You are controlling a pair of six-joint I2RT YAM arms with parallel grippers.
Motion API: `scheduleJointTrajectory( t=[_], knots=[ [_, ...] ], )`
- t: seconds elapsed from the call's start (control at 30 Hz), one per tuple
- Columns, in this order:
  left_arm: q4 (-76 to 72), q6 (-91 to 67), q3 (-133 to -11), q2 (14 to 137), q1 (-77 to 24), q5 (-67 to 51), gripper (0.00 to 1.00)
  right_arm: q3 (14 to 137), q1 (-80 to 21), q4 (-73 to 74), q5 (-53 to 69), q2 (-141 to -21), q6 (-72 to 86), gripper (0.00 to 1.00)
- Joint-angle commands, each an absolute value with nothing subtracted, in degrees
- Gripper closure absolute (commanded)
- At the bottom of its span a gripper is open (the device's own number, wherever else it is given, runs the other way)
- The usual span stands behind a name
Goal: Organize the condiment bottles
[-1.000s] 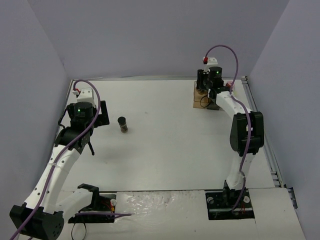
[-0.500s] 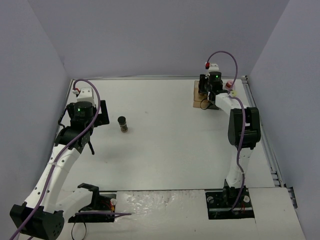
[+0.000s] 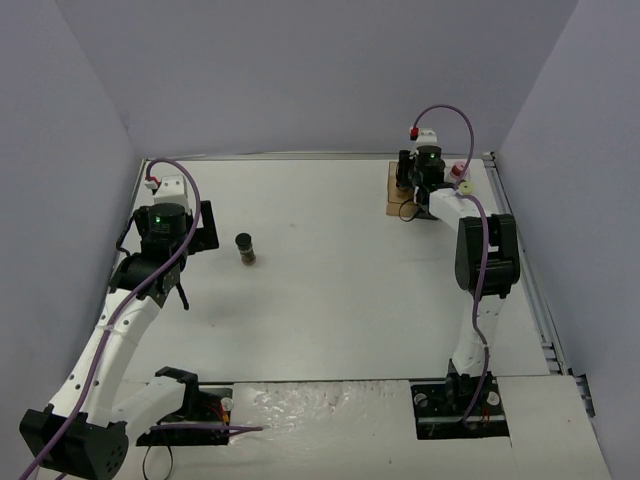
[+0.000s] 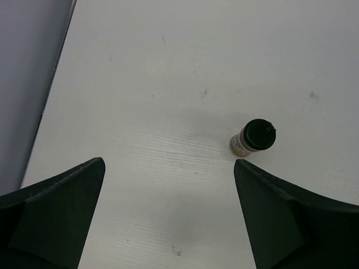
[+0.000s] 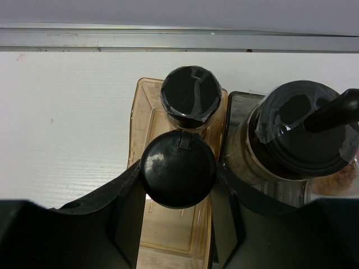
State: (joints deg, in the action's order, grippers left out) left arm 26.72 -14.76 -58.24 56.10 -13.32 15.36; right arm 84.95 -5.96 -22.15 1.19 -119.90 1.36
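A black-capped spice jar (image 3: 245,249) stands alone on the white table left of centre. It also shows in the left wrist view (image 4: 257,137), just ahead of the right finger. My left gripper (image 4: 168,168) is open wide and empty, above the table to the left of this jar. My right gripper (image 5: 178,182) is shut on a black-capped jar (image 5: 178,167) and holds it over the amber compartment (image 5: 139,117) of the tray. A second black-capped jar (image 5: 190,96) stands at that compartment's far end. A third (image 5: 303,131) stands in the grey compartment to the right.
The tray (image 3: 393,205) sits at the far right of the table, close to the back wall and the metal rail (image 5: 112,38). A small pink-topped thing (image 3: 461,170) shows beside my right arm. Purple walls close in the table on three sides.
My right gripper has come down and nearer with the jar, closer to the tray. My left arm and the lone jar have not moved.
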Motion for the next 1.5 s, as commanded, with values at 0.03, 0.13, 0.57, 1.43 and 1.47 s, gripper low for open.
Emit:
scheduleJointTrajectory(
  t=[0.03, 0.13, 0.57, 1.43, 1.47],
  knots=[
    [23.6, -15.6, -59.5, 55.8, -12.8, 15.4, 0.03, 85.8, -5.6, -26.1, -1.1, -119.4, 1.5, 0.67],
    [23.6, -15.5, -59.5, 55.7, -12.8, 15.4, 0.03, 86.0, -5.6, -25.7, -0.7, -119.5, 1.3, 0.61],
    [23.6, -15.6, -59.5, 55.5, -12.8, 15.3, 0.03, 87.2, -5.6, -23.4, 1.2, -120.1, 0.6, 0.53],
    [23.3, -15.8, -59.4, 55.7, -12.7, 13.9, 0.03, 83.5, -11.4, -13.9, 5.7, -99.2, -3.9, 0.22],
    [23.3, -15.8, -59.3, 55.8, -12.7, 13.0, 0.03, 82.6, -12.7, -13.5, 6.2, -97.7, -4.3, 0.21]
  ],
)
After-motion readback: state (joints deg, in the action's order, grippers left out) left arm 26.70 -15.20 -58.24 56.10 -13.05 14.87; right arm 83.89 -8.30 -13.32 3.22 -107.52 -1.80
